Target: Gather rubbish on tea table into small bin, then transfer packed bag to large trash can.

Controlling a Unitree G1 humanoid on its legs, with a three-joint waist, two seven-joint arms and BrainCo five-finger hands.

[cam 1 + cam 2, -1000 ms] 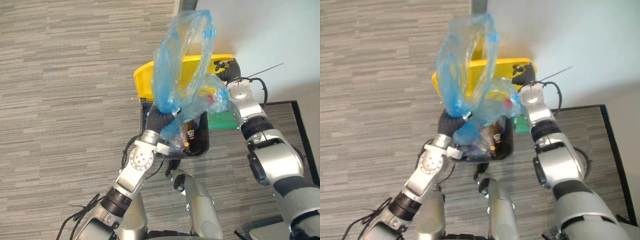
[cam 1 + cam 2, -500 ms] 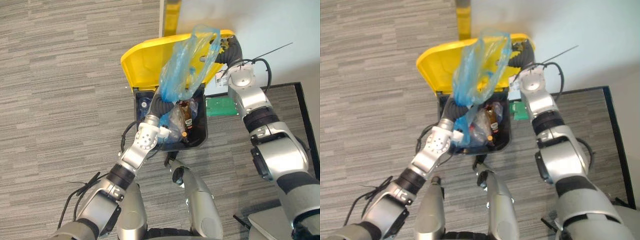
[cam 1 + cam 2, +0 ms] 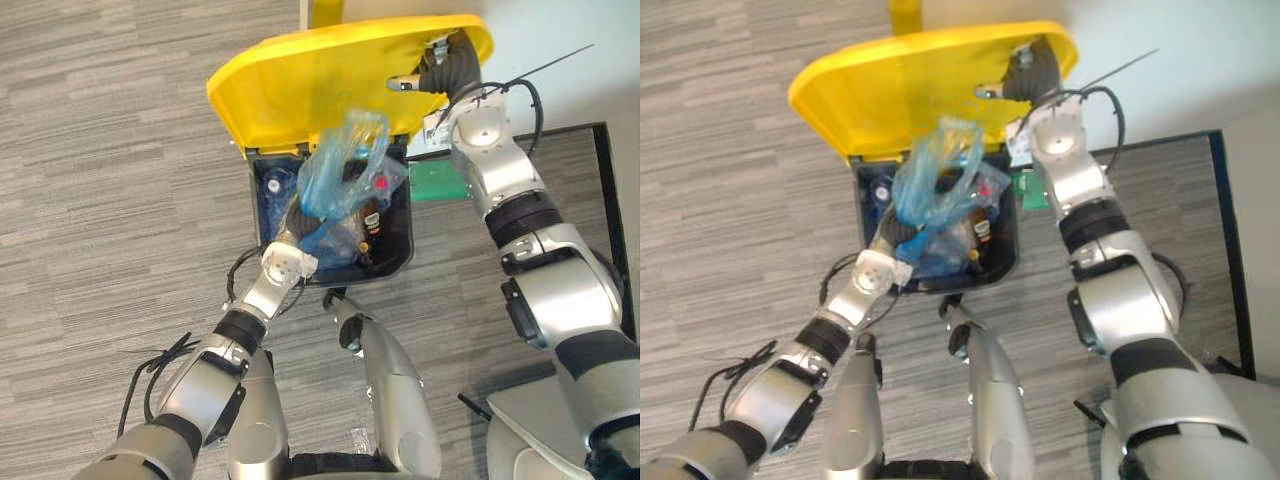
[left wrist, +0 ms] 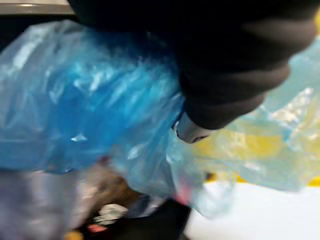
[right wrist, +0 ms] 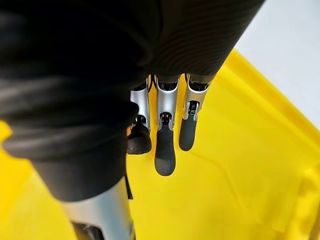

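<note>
Packed bag (image 3: 345,180) first: the blue plastic sits in the mouth of the large trash can (image 3: 396,272), its heavy end down between the dark walls. Its loose top is puffed up above the rim, in front of the raised lid. My right fingers (image 5: 165,150) are straight and lie side by side, tips flat against the inner face of the yellow lid (image 3: 320,80). The right hand (image 3: 432,72) props that lid up and back and is curled round nothing.

My left hand (image 3: 293,218) is down in the can's mouth, pressed into the bag. Its wrist camera gives me crumpled blue film right up against the dark cover, so I cannot tell whether that hand grips the plastic or only rests in it. Something brown, probably a bottle (image 3: 372,235), shows low in the can beside the bag. A green flat piece (image 3: 440,185) lies on the carpet floor (image 3: 100,150) just beside the can.

I judge this to be the last step, the drop into the big can, and nearly finished. The next move calls for letting the bag go fully, then drawing the left hand up and out without dragging the film along, since thin plastic like this clings and snags. Only once that hand is clear of the rim should the right hand let the lid down.
</note>
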